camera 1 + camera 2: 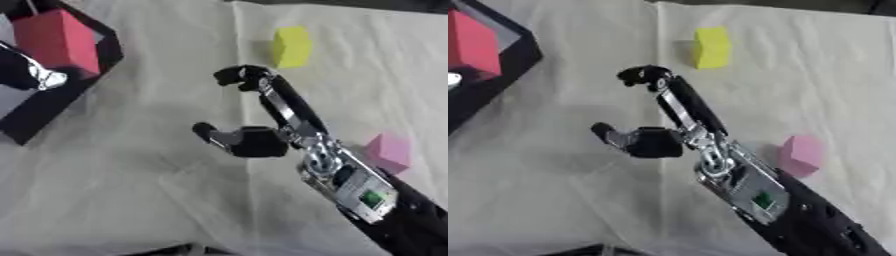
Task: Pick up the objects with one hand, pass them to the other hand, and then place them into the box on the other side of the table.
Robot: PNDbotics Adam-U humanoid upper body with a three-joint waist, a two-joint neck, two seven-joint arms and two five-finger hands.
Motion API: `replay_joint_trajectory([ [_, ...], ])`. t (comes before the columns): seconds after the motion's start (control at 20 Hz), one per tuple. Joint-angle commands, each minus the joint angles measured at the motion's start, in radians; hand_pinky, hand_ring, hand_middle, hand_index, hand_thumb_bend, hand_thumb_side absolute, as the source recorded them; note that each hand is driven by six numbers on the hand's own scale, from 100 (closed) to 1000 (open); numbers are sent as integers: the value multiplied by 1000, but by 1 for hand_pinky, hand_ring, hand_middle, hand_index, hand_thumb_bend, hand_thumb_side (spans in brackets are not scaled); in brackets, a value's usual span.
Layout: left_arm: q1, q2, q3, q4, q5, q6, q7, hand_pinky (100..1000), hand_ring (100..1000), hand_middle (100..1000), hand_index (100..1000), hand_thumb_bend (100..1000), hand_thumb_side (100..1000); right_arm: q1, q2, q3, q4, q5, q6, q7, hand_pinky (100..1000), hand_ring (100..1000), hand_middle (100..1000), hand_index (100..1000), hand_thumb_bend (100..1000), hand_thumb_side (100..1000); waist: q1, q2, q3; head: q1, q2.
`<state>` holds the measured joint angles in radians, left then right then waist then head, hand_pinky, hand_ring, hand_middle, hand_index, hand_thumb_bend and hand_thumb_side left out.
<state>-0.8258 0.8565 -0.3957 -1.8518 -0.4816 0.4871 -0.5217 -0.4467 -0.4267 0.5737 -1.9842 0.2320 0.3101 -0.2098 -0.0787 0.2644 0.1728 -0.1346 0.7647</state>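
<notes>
My left hand holds a red block (57,40) above the black box (61,100) at the upper left. Part of my left hand (31,72) shows at the left edge, over the box just below the red block; its fingers are hidden. My right hand (258,141) hangs over the middle of the cloth, fingers (284,100) stretched away with bent tips and thumb out to the left, holding nothing. A yellow block (290,46) stands upright beyond the fingertips, a little to their right. A pink block (801,155) lies beside the right wrist, on its right.
A wrinkled beige cloth (131,190) covers the table. My right forearm (385,210) crosses the lower right corner. A dark shape (179,250) shows at the bottom edge.
</notes>
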Motion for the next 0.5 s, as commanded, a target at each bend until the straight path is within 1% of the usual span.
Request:
replay_joint_trajectory([
  [0.05, 3, 62, 41, 11, 4, -1, 47, 684, 533, 523, 414, 318, 100, -16, -4, -11, -16, 3, -37, -7, 835, 845, 706, 802, 529, 358, 4, -13, -4, 30, 5],
  [0.3, 33, 94, 67, 57, -4, -7, 101, 683, 533, 523, 413, 321, 100, -18, -4, -16, -16, -6, -55, -11, 836, 845, 704, 801, 527, 359, 4, -15, -13, 90, 5],
  [0.5, 49, 110, 86, 71, 7, -10, 131, 684, 533, 523, 412, 328, 100, -21, -5, -17, -16, -11, -65, -14, 836, 844, 704, 801, 528, 359, 4, -17, -16, 141, -8],
])
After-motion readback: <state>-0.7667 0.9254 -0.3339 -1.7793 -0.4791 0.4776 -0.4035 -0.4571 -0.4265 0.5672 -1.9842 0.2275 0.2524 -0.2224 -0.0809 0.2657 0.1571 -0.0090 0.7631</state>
